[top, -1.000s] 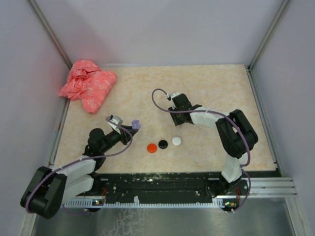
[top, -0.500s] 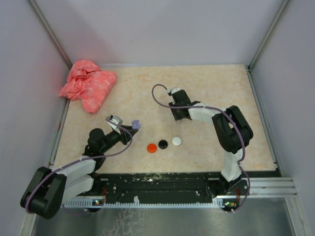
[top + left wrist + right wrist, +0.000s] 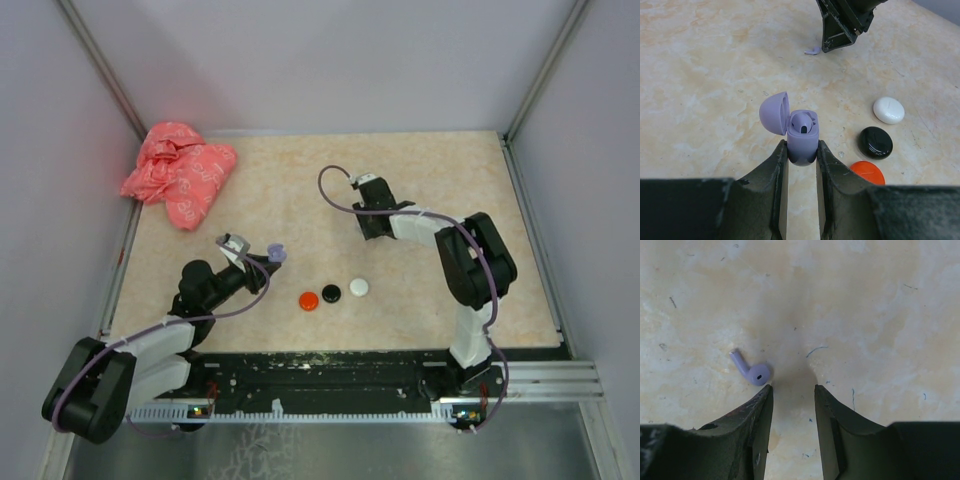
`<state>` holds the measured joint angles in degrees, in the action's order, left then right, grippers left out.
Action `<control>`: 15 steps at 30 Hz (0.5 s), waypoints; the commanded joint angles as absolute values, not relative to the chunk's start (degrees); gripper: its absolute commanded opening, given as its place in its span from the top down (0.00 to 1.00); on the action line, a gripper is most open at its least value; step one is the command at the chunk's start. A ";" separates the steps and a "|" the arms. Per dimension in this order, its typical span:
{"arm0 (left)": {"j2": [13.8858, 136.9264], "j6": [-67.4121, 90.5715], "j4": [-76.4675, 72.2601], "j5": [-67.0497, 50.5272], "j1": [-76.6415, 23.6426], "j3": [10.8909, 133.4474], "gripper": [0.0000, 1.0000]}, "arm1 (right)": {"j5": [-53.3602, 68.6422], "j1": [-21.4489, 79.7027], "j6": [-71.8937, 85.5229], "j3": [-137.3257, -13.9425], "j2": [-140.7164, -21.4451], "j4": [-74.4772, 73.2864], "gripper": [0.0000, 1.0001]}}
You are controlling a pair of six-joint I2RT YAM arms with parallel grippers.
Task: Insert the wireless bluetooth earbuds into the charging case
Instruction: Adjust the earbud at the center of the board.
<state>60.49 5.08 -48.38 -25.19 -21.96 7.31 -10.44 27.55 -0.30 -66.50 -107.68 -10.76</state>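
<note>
- Case (image 3: pixel 802 145), lilac, lid open, clamped in L jaws; one earbud (image 3: pixel 803 122) looks seated.
- 2nd earbud (image 3: pixel 754 371) loose on desk (image 3: pixel 865 315); R jaws apart, empty, beside it.

No legible text, pink bag (image 3: pixel 178 172) markings — unreadable (blurred)

I see a beige tabletop (image 3: pixel 440 180) marbled with cream and pale orange veining, and at ten o'clock in my top view a crumpled bag (image 3: pixel 178 170) in coral pink with faint lighter print. The charging case (image 3: pixel 802 140) and the loose earbud (image 3: pixel 752 370) are the same lilac. Toward four o'clock of the case in the top view lie an orange-red disc (image 3: pixel 308 299), a black disc (image 3: pixel 331 292) and a white disc (image 3: pixel 358 287).
</note>
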 commanded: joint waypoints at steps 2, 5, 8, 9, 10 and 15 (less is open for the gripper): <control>59.90 4.86 -49.48 -26.27 -21.53 8.52 1.00 | -10.12 25.90 1.94 -68.53 -107.41 -8.41 0.61; 59.79 5.05 -49.48 -26.44 -21.49 8.52 1.00 | -8.98 25.67 3.12 -69.78 -107.75 -7.85 0.61; 59.63 5.22 -49.52 -26.54 -21.48 8.47 1.00 | -8.72 25.67 4.65 -70.58 -106.47 -9.60 0.61; 59.50 5.20 -49.49 -26.47 -21.51 8.37 1.00 | -8.11 25.66 5.07 -70.04 -104.98 -9.54 0.61; 59.30 5.19 -49.48 -26.41 -21.51 8.31 1.00 | -7.39 25.66 5.26 -69.37 -104.01 -9.54 0.61; 59.15 5.32 -49.55 -26.68 -21.53 8.38 1.00 | -4.41 25.90 5.63 -68.02 -102.67 -12.61 0.61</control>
<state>59.92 5.10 -48.38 -25.56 -21.96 7.38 -7.25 25.96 4.19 -67.40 -106.78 -11.55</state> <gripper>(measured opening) 0.290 0.389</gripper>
